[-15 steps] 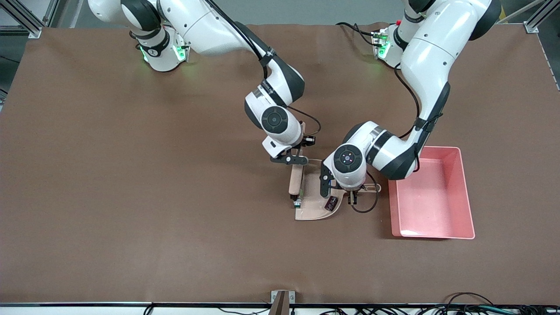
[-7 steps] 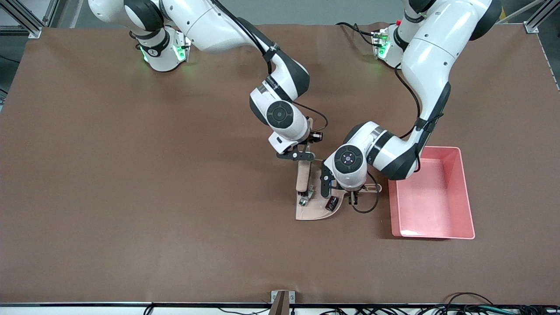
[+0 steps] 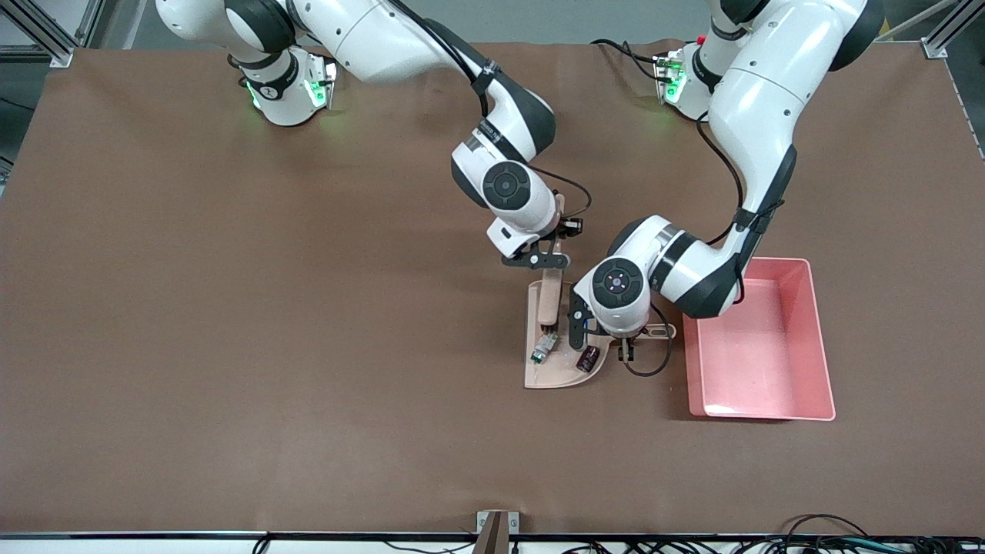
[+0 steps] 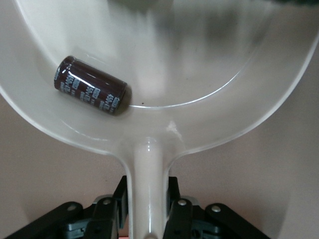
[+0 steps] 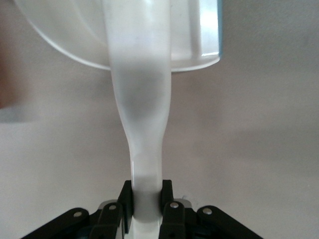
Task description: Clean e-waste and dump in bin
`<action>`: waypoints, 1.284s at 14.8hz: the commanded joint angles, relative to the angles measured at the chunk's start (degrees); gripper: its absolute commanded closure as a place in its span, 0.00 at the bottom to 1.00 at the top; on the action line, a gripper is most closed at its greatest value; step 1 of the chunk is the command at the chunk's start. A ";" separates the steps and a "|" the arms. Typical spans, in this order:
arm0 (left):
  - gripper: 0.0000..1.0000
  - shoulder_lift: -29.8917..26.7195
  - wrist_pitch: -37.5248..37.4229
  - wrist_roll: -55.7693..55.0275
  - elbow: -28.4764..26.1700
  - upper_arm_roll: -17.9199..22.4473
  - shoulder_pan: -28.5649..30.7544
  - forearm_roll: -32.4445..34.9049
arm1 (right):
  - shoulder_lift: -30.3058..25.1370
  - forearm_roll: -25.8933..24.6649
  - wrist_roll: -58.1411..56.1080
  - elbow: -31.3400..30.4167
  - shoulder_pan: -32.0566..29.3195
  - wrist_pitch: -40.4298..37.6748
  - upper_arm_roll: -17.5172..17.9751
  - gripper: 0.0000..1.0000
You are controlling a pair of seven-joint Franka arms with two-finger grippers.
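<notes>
Seen from the front: both bits of e-waste on the beige dustpan (image 3: 555, 362), the white block with green face (image 3: 543, 348) just below the black bristles of the brush (image 3: 548, 304), the dark reddish-brown stubby piece (image 3: 588, 358) beside it toward the pan's handle. Left gripper (image 3: 625, 344) down at that handle, right gripper (image 3: 541, 260) over the pan's upper part with the brush hanging from it. Pink bin (image 3: 817, 338) just beside the pan toward the left arm's end, nothing in it. From the left wrist: fingers (image 4: 178, 216) clamped tight on the pan handle, the stubby piece (image 4: 91, 92) lying in the scoop near its back wall. From the right wrist: fingers (image 5: 168, 206) closed on the brush handle (image 5: 142, 124). Sweeping apparently finished; lifting, carrying and tipping into the bin not yet done.
</notes>
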 commanded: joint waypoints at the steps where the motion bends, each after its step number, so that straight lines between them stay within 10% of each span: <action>1: 0.96 -0.43 -1.14 -1.03 0.32 0.15 0.08 1.08 | -0.25 1.12 -0.03 1.68 -1.94 -5.73 -0.06 1.00; 9: 0.99 -1.13 1.22 -1.38 0.41 -0.64 -0.09 0.72 | -8.93 -2.91 -4.34 -1.91 -10.47 -17.26 -2.77 1.00; 19: 0.99 -3.41 9.93 -4.46 0.41 -3.28 0.08 -0.50 | -31.18 -18.75 -13.99 -31.70 -23.02 -12.80 -6.12 1.00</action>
